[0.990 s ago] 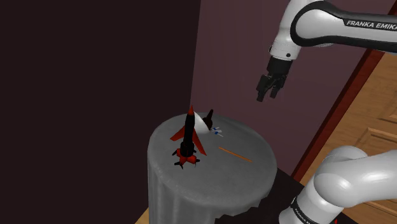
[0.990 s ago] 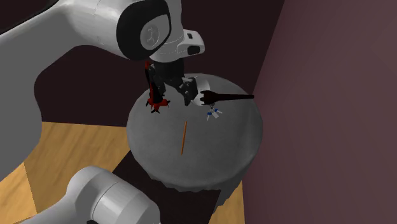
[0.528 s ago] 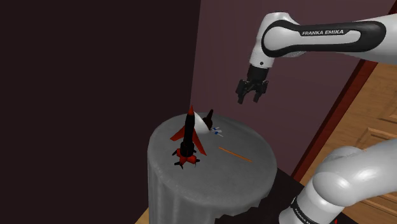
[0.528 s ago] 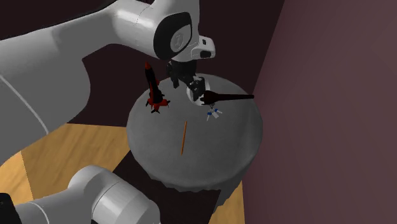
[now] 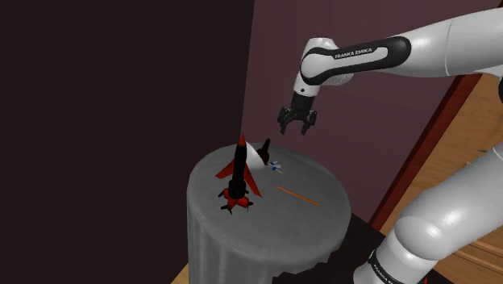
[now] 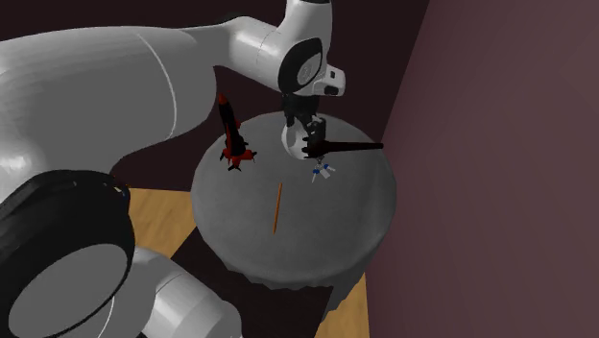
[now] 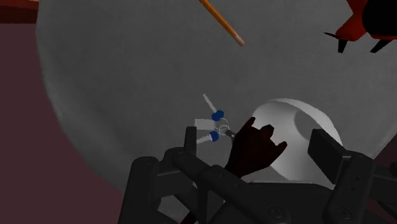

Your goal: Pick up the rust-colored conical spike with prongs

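The pronged spike [image 7: 254,147] looks dark brown, almost black. Its pronged end points sideways across the table, between my spread fingers and not touching them. In the second exterior view the spike [image 6: 347,146] lies long and thin across the round table's far side, its pronged end against a white rounded object [image 6: 291,142]. In the shoulder view the spike [image 5: 264,147] is a small dark shape beside that white object [image 5: 257,156]. My gripper [image 5: 296,127] [image 6: 305,129] [image 7: 257,143] hangs open a little above the spike's pronged end, holding nothing.
A red and black rocket [image 5: 238,173] [image 6: 230,134] stands upright on the grey round table [image 5: 266,230] [image 6: 326,226]. A thin orange stick [image 5: 298,196] [image 6: 277,207] [image 7: 221,21] lies mid-table. Small white-and-blue pieces [image 5: 276,166] [image 7: 213,125] lie beside the spike. A maroon wall stands close behind.
The arm has swung toward the shoulder view's left and lowered, bringing the gripper from off the table's side to above the spike and white object. The fingers stayed open; nothing on the table moved.
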`<move>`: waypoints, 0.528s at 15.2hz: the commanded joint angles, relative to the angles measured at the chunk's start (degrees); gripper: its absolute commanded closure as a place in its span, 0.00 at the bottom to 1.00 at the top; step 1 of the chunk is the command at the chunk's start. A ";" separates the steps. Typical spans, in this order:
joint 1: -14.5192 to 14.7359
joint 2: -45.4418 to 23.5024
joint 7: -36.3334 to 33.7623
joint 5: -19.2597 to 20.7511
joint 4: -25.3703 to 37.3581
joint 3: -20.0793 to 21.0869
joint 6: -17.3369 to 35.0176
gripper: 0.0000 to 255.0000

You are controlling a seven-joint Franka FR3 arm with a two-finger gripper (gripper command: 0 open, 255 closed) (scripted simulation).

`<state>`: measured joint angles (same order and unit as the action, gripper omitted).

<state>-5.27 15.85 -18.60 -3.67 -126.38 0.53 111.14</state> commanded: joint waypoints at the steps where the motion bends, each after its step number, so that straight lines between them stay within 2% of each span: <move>1: -0.29 -4.18 -2.49 -0.60 1.90 0.14 2.32 0.00; 8: -1.56 -19.05 -9.18 -2.65 11.11 -0.72 7.85 0.00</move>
<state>-6.79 -0.73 -26.48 -6.00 -116.96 -0.18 118.15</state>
